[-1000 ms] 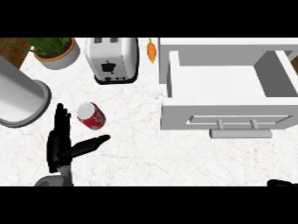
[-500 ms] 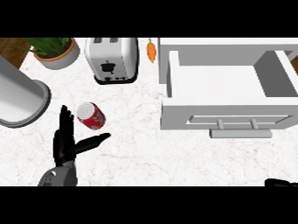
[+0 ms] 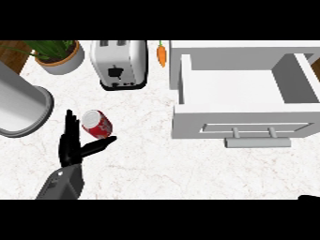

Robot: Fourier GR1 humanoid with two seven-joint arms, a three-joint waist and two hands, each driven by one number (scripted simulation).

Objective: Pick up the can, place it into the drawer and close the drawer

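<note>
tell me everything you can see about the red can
The can is a small red cylinder with a silvery top rim and a pale mark on its side, looking like metal. It rests on the white marbled counter, standing upright, between the large grey cylinder and the open drawer. The left hand is open beside it, fingers along its left, thumb below.

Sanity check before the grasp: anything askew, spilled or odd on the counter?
Nothing spilled or damaged. The red cylindrical can looks upright beside the open left robot hand. The white drawer stands open. One oddity: an orange carrot lies loose between the silver toaster and the drawer unit.
</note>
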